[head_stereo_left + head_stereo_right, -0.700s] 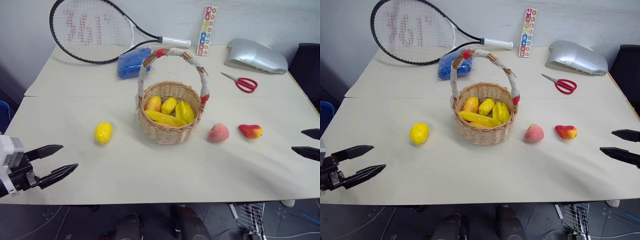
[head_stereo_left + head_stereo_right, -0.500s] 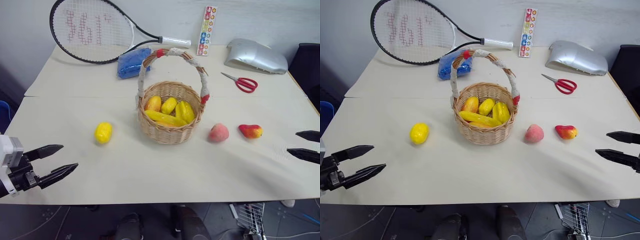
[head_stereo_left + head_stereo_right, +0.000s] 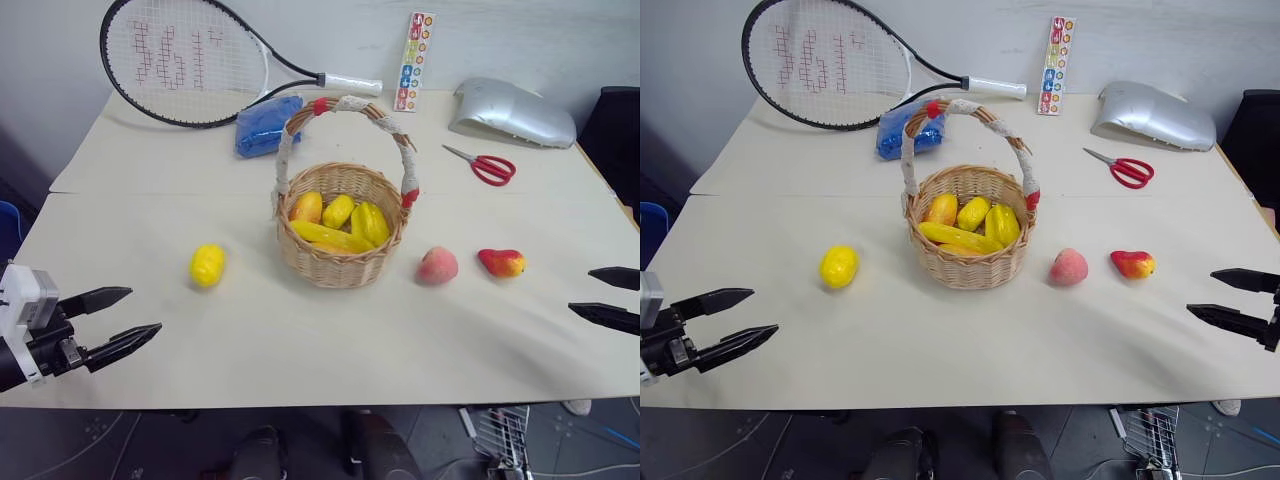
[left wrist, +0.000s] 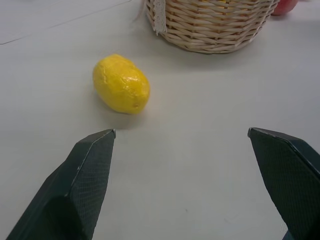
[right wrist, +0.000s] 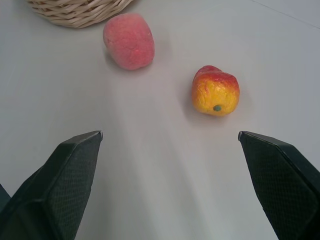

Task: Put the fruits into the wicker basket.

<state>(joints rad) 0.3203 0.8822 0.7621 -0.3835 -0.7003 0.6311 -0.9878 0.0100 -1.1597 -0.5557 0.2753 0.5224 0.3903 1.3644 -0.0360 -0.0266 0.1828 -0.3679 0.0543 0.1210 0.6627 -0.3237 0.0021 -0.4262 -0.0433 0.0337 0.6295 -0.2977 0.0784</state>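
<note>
Table (image 3: 150, 230) spans the frame. Wicker basket (image 3: 342, 262) sits centre, already holding yellow and orange fruit. Three fruits lie outside it: lemon (image 3: 207, 265) left of centre, peach (image 3: 437, 265) just right of the basket, mango (image 3: 502, 262) further right. Left gripper (image 3: 115, 320) at lower left, fingers wide apart, empty, aimed toward the lemon; right gripper (image 3: 612, 297) at right edge, also spread and empty, likely lining up on the mango. Versus earlier: the right gripper's tips sit slightly lower and further into frame; the fruits haven't moved.
</note>
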